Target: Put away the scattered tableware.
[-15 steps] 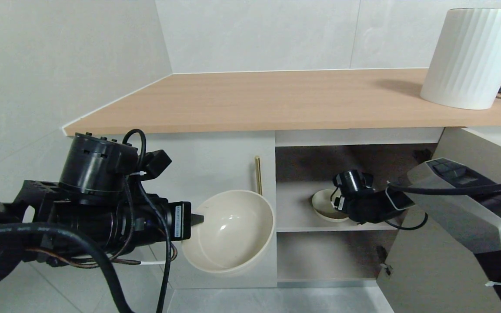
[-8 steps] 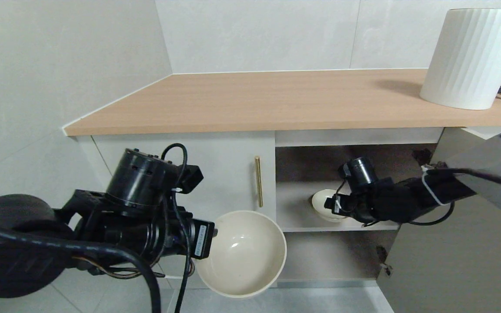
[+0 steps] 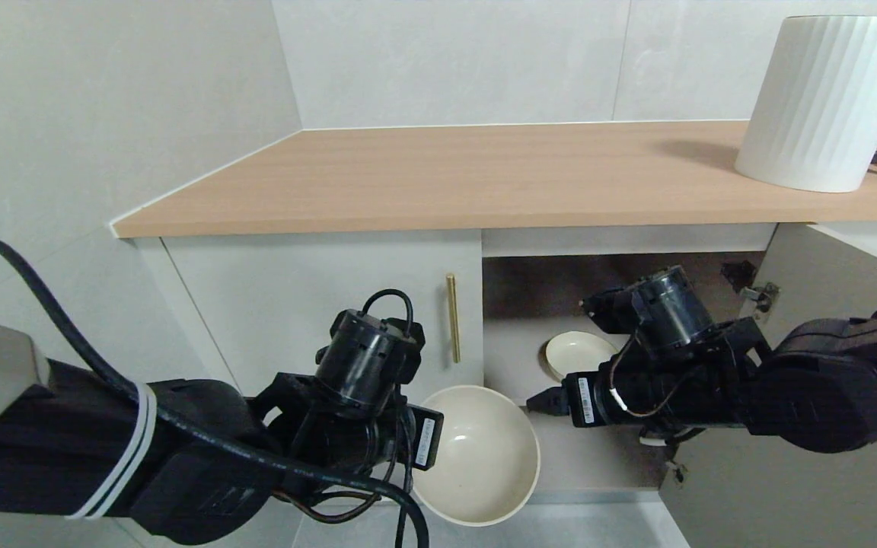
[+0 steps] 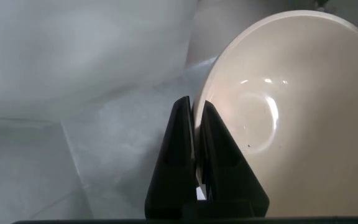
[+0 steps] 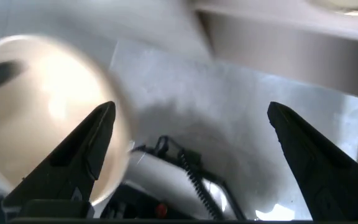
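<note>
In the lower left of the head view the left arm lies low, and the left gripper (image 3: 428, 440) near bottom centre is pinched narrow on the rim of a large cream bowl (image 3: 482, 457); the left wrist view shows its fingers (image 4: 180, 134) clamping that rim (image 4: 291, 112), the bowl tipped on its side in front of the cabinet's lower opening. Above it a gold handle (image 3: 451, 318) runs upright on the closed door. Right of centre, a small cream dish (image 3: 577, 352) sits on the cabinet shelf (image 3: 511, 365). The right gripper (image 3: 543, 400) hangs just below the dish, jaws spread wide (image 5: 190, 112), holding nothing. A white ribbed container (image 3: 819, 99) stands on the counter (image 3: 446, 175), upper right
</note>
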